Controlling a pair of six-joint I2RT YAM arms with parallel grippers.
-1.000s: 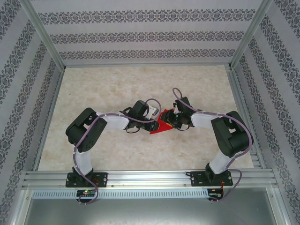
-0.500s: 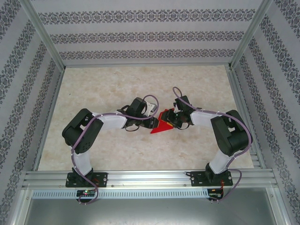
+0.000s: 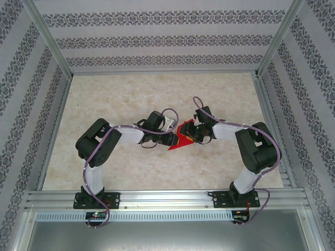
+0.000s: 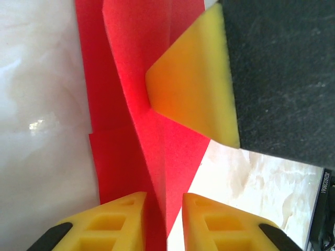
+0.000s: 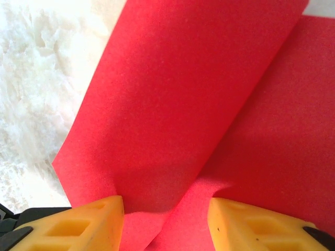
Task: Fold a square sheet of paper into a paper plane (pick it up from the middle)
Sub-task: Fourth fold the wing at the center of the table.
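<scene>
The square sheet of paper (image 3: 180, 137), bright red and partly folded into a pointed shape, lies on the table centre between both arms. In the left wrist view a raised crease of the sheet (image 4: 141, 104) runs between my left gripper's (image 4: 164, 219) yellow fingers, which stand a narrow gap apart; table shows beside the right finger. My left gripper (image 3: 172, 138) meets the sheet from the left. My right gripper (image 5: 166, 222) is open over the sheet (image 5: 183, 104), whose flap curls up and puckers between its fingertips. The right gripper (image 3: 190, 135) sits at the sheet's right side.
The pale marble-patterned table (image 3: 131, 94) is fenced by aluminium rails (image 3: 157, 197) and patterned walls. The right gripper's yellow finger and black body (image 4: 277, 73) crowd close above the sheet in the left wrist view.
The left arm's elbow shifted slightly left and then back right. Both grippers stay at the red sheet, which has barely moved.
</scene>
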